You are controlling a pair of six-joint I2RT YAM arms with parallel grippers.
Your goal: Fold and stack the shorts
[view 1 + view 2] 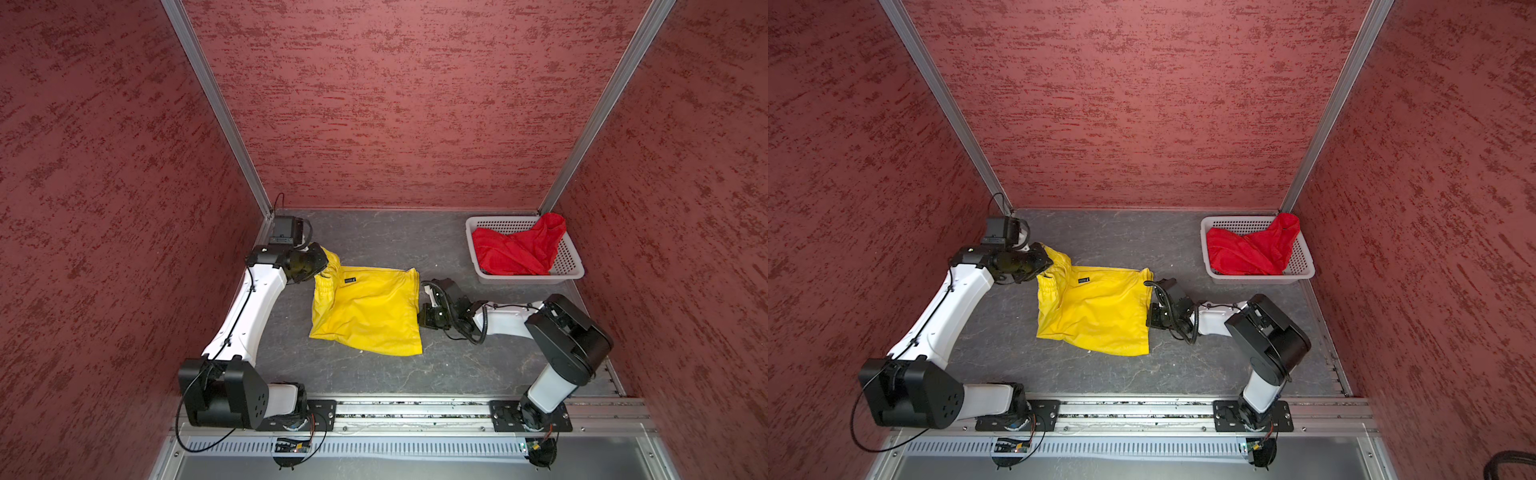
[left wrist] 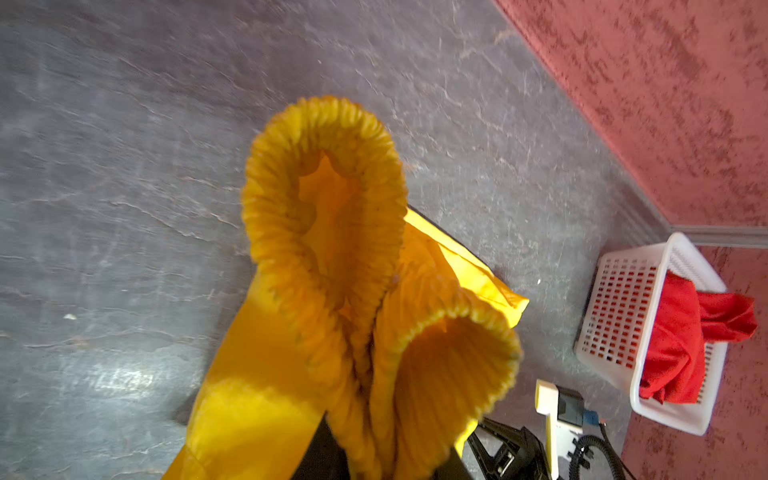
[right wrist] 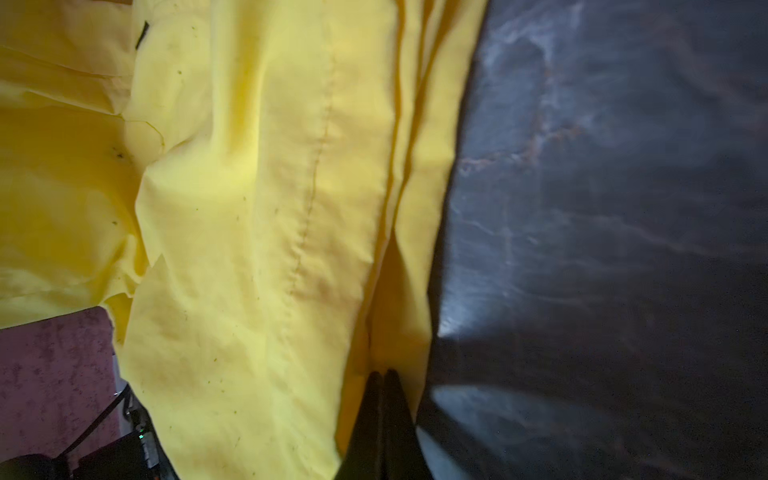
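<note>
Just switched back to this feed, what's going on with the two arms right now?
The left gripper is shut on the gathered waistband of the yellow shorts. It holds that end up off the table, while the rest lies fairly flat. The right gripper is shut at the opposite hem edge; whether it actually pinches cloth is hard to tell. The red shorts sit crumpled in the white basket in the far right corner, untouched. Nothing is stacked yet.
</note>
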